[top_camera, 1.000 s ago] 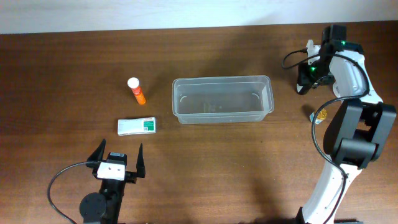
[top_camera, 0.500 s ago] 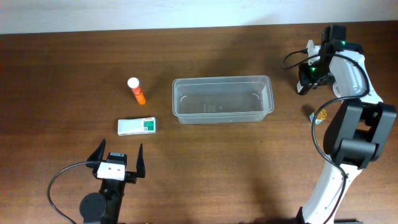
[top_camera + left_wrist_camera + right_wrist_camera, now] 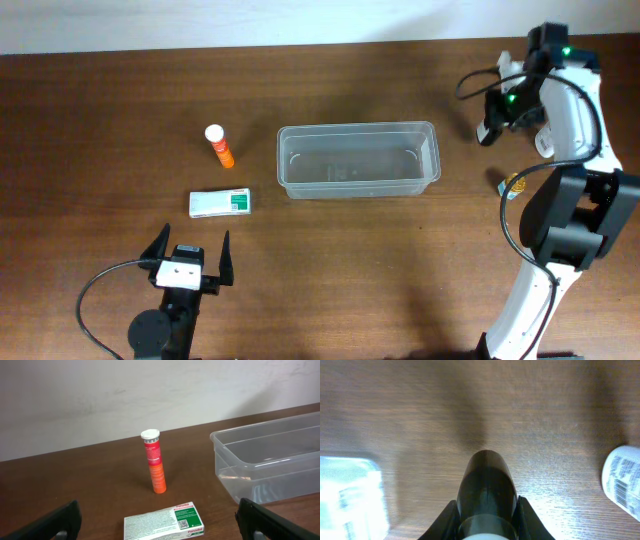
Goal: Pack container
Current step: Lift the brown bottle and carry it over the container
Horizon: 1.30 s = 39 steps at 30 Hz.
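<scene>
Now | step: right gripper [image 3: 488, 128] grips dark bottle [image 3: 486, 485], far-right corner | left gripper [image 3: 193, 240] open | next: likely carry over container [image 3: 358, 185], release

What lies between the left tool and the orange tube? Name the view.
The green-and-white box lies flat between the left tool and the upright orange tube, touching neither; overhead and left wrist views show it.

Clear glossy plastic container [image 3: 357, 160] (matt wood-grain table [image 3: 110, 110])
</scene>
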{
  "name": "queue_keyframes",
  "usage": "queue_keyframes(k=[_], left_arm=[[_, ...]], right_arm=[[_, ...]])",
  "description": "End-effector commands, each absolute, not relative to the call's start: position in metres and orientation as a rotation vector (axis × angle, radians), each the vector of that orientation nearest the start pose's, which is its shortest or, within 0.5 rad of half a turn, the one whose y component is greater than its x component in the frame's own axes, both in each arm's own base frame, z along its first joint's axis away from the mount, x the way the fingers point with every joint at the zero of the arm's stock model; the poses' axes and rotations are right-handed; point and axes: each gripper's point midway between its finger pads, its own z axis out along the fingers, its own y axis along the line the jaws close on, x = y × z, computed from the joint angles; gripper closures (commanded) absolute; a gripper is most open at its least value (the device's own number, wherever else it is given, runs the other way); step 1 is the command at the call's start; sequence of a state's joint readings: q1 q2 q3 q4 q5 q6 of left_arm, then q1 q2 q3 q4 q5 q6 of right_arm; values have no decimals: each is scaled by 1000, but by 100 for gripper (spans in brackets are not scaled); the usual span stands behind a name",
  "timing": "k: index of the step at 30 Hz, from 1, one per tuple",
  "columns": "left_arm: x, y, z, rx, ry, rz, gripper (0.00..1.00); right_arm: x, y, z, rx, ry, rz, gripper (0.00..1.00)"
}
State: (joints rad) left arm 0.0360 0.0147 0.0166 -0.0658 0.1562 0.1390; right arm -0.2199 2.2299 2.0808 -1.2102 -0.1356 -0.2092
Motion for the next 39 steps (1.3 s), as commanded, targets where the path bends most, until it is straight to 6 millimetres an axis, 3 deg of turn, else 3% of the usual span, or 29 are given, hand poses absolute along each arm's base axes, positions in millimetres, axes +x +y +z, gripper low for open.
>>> queue_keyframes(k=[1,7,13,20,25,29,34,39], left_arm=[[245,-16,161,208,1618,27,1],[245,-16,161,208,1618,27,1],[245,-16,161,208,1618,27,0],[245,-16,161,208,1618,27,1],[245,-16,161,208,1618,27,1],[245,-16,161,208,1618,27,1],[245,-16,161,208,1618,27,1],[245,-16,161,208,1618,27,1]], right_arm=[[488,-66,155,-27,2802,243,78],[473,-56,205,27,2797,278,78],[446,-31,245,-19,2815,310,78],[428,0,304,-91,2679,293,81],[394,26,359,-157,2549,286,81],[351,45,394,-223,2467,274,81],[305,61,405,-290,2443,295,81],[284,64,387,-287,2508,316,81]])
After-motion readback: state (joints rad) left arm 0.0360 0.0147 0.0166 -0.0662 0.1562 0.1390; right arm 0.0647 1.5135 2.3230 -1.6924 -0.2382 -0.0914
